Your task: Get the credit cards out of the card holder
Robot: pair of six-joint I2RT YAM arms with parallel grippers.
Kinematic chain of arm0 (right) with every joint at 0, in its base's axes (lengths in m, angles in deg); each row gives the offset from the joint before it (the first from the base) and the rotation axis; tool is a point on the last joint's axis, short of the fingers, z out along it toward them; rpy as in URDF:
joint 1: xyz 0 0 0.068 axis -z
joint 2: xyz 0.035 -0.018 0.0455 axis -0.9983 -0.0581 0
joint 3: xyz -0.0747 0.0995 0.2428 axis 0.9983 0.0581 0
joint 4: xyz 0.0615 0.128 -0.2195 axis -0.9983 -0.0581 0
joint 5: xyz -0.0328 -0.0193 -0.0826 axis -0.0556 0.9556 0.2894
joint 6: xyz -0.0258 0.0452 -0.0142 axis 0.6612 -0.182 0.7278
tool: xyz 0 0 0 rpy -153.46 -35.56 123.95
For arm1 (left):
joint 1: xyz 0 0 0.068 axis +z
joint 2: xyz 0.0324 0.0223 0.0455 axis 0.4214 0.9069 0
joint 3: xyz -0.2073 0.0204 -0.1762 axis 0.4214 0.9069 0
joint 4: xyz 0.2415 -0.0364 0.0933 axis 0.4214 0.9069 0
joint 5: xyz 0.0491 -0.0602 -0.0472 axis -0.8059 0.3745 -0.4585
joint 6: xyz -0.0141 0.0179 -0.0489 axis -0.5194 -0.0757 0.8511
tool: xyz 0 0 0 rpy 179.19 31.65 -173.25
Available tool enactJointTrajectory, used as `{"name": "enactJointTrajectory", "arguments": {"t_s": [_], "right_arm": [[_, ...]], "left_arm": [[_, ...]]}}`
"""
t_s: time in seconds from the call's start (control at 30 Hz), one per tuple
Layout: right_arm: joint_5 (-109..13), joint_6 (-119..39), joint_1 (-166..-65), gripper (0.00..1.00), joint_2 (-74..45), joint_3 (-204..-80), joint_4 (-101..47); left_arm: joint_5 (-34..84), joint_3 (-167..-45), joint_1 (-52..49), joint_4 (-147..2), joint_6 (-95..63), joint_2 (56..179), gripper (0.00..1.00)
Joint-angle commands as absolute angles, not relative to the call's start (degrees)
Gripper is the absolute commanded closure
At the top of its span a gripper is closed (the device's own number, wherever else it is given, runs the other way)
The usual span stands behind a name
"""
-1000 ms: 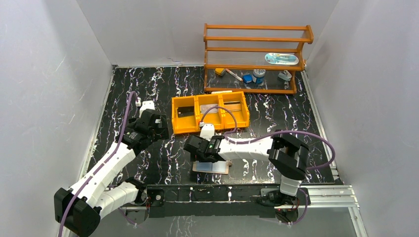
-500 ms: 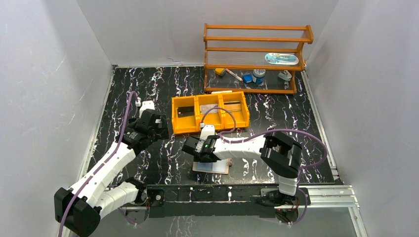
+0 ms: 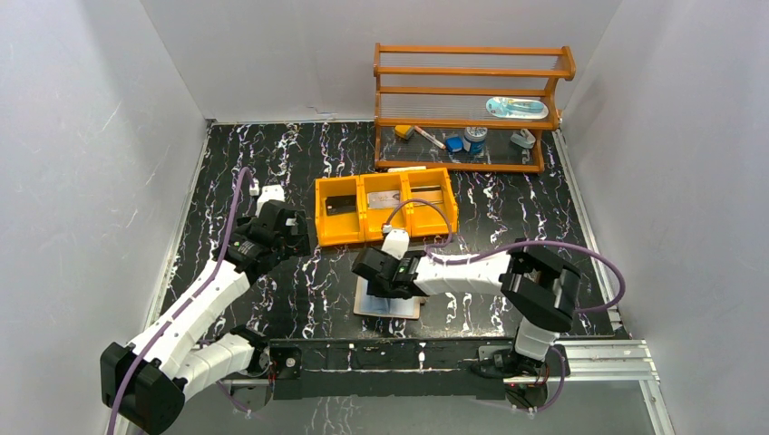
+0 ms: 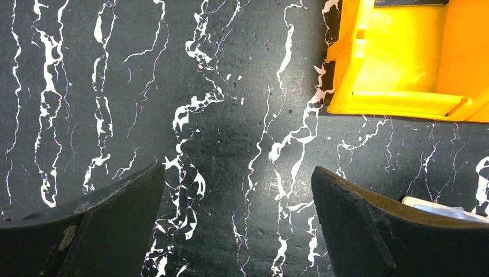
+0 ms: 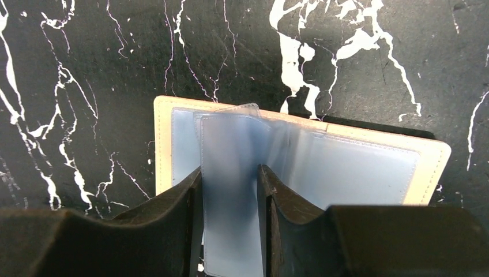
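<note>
The card holder [image 3: 400, 309] lies open near the front edge, tan-rimmed with silvery-blue clear sleeves [image 5: 369, 167]. My right gripper [image 3: 370, 272] hangs over its left half. In the right wrist view the gripper [image 5: 229, 168] has its jaws a narrow gap apart, and one clear sleeve leaf [image 5: 229, 219] stands raised between them. I cannot tell whether the fingers touch it. No credit card shows in the sleeves. My left gripper [image 3: 295, 237] is open and empty over bare table [image 4: 237, 170], left of the holder, whose corner shows in that view [image 4: 444, 209].
An orange three-compartment tray [image 3: 363, 237] sits behind the holder with a dark flat piece [image 3: 341, 205] and greyish flat pieces [image 3: 388, 199] inside; its corner shows in the left wrist view [image 4: 403, 104]. A wooden shelf [image 3: 472, 100] with small items stands at the back right.
My right gripper has shifted a little to the right and away from the front edge, still over the holder. The left arm has not moved.
</note>
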State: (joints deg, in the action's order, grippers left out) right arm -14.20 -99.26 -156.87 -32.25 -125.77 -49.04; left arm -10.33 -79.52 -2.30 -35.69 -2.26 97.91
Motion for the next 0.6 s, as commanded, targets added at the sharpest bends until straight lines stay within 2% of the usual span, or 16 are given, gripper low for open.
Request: {"name": "enactJointTrajectory", "arguments": {"t_s": [0.0,0.1,0.2,0.57], "right_arm": [[-19.0,-101.5,-156.1,0.55,-30.1,-122.0,-42.9],[-17.8,-99.9,-156.1,0.40,-31.0,-124.9,-47.4],[-16.8,-98.5,-156.5,0.31,-34.9,-129.3,-52.5],[-8.9,-99.9,-159.9,0.27,-46.6,-139.4,-67.4]], "left_arm": [[-10.7,-81.2,-2.1,-35.0,-2.4,97.9,0.02],[-10.5,-81.1,-2.1,-35.2,-2.5,98.0,0.02],[-10.2,-81.2,-2.1,-35.2,-2.7,98.2,0.02],[-12.8,-81.2,-2.1,-34.6,-1.9,96.8,0.02]]}}
